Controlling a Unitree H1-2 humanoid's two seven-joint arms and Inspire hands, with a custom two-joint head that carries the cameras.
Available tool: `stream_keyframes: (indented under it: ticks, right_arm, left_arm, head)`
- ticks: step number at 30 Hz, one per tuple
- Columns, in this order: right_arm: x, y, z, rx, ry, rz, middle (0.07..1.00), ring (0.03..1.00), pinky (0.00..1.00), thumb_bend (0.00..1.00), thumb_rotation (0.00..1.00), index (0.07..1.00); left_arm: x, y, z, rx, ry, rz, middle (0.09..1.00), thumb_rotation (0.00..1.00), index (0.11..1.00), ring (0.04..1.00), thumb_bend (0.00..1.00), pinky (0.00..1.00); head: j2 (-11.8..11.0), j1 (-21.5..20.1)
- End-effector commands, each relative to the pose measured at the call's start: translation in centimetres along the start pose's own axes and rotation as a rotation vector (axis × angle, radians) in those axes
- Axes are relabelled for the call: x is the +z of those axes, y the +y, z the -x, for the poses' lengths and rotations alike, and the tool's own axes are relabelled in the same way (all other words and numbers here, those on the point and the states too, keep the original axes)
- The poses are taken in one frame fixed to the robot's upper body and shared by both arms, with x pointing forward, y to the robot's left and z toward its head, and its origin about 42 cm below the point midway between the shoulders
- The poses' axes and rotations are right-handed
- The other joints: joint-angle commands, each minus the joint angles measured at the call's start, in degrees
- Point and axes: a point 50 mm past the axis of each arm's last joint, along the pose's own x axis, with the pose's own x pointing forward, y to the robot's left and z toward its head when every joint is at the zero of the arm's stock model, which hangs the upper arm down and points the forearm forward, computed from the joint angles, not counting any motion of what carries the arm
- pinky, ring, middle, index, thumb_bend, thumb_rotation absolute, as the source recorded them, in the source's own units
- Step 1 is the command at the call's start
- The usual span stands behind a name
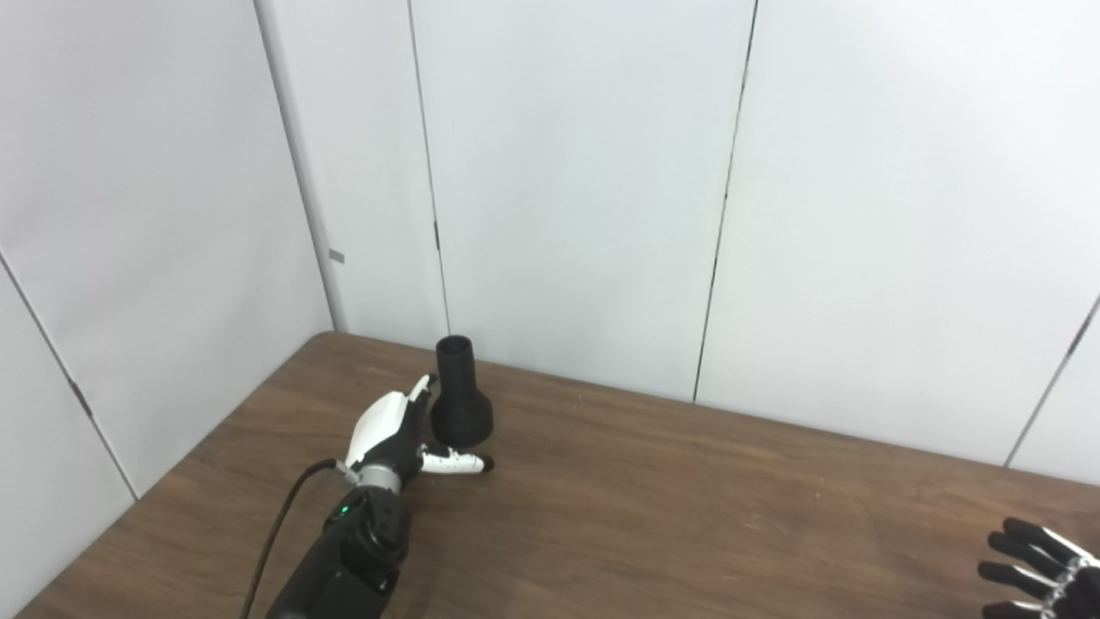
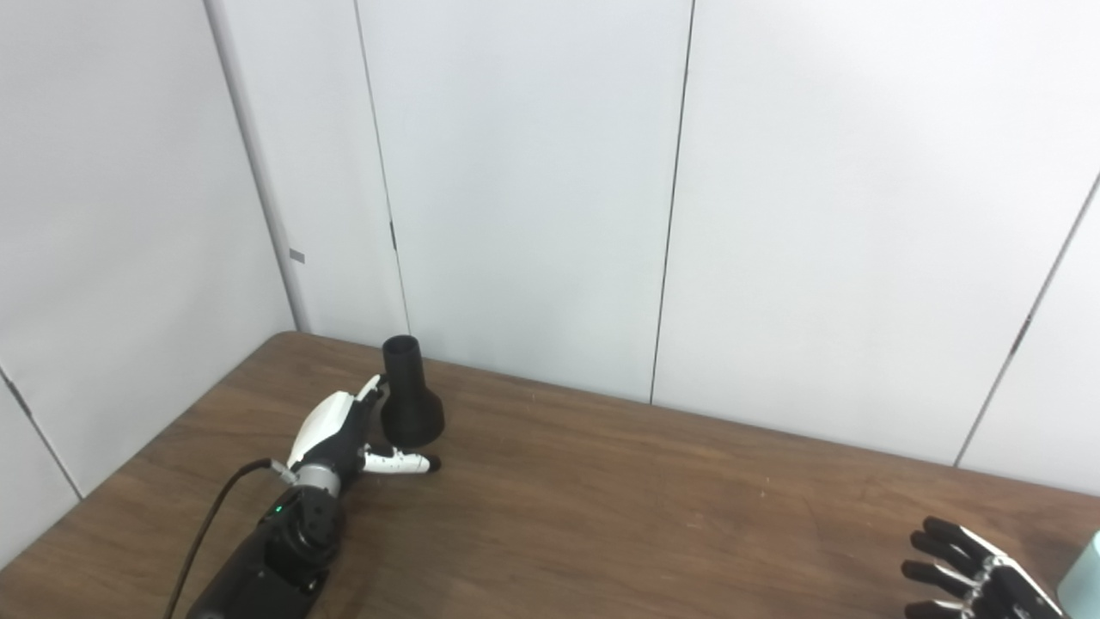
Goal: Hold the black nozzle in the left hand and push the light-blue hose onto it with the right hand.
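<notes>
The black nozzle [image 1: 460, 395] stands upright on the brown table near the back left corner, narrow mouth up, wide base down. My left hand [image 1: 397, 434] is open right beside it: the thumb lies in front of the nozzle's base and the fingers reach behind it on the left, not closed around it. My right hand [image 2: 971, 574] hovers partly closed over the table's front right, fingers spread, holding nothing. A sliver of the light-blue hose [image 2: 1084, 578] shows at the right edge of the right eye view, just right of that hand.
The wooden table [image 1: 687, 507] runs up to white wall panels [image 1: 584, 172] at the back and left. A black cable [image 1: 279, 524] trails from my left forearm toward the bottom edge.
</notes>
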Motion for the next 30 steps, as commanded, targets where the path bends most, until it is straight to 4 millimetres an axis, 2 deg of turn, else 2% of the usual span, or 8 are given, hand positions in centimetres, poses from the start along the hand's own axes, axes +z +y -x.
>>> stream_keyframes:
  ticks: [1,14,18,23,27,29,30]
  right_arm:
    - [1.8,0.0,-0.3,-0.002,-0.075,-0.001,0.773,0.707,0.54,0.63,0.05,0.766]
    - [2.0,-0.2,0.0,0.000,-0.075,0.003,0.771,0.704,0.54,0.64,0.06,0.764]
    - [2.2,-0.2,0.1,-0.001,-0.075,0.009,0.767,0.700,0.54,0.65,0.07,0.760]
    - [2.2,-0.2,0.2,-0.004,-0.073,0.018,0.769,0.694,0.53,0.65,0.06,0.761]
    - [2.2,-0.3,0.3,-0.006,-0.071,0.018,0.769,0.693,0.53,0.65,0.06,0.761]
    - [2.3,-0.3,0.3,-0.007,-0.071,0.022,0.770,0.694,0.53,0.65,0.06,0.762]
    - [2.4,-0.2,0.4,-0.007,-0.072,0.025,0.771,0.695,0.53,0.65,0.06,0.763]
  left_arm:
    - [1.3,1.6,-1.3,0.060,-0.022,0.034,0.925,0.26,0.898,1.000,0.91,1.00]
    - [2.7,0.6,-2.3,-0.009,-0.080,0.001,0.924,0.28,0.857,1.000,0.91,1.00]
    - [3.1,0.3,-2.2,-0.036,-0.101,0.018,0.904,0.27,0.839,1.000,0.90,1.00]
    - [3.4,-0.3,-2.0,-0.067,-0.117,0.084,0.850,0.22,0.800,0.951,0.87,1.00]
    - [3.3,-0.6,-2.1,-0.074,-0.115,0.101,0.817,0.19,0.770,0.919,0.86,0.97]
    - [3.2,-1.0,-2.1,-0.075,-0.115,0.096,0.781,0.17,0.754,0.888,0.85,0.92]
    - [3.0,-1.2,-2.2,-0.075,-0.115,0.090,0.749,0.16,0.745,0.859,0.85,0.86]
  head:
    - [0.06,-0.14]
    - [0.91,-1.06]
    - [1.26,-1.21]
    - [1.52,-1.23]
    - [2.05,-1.48]
    - [2.17,-1.55]
    - [2.27,-1.60]
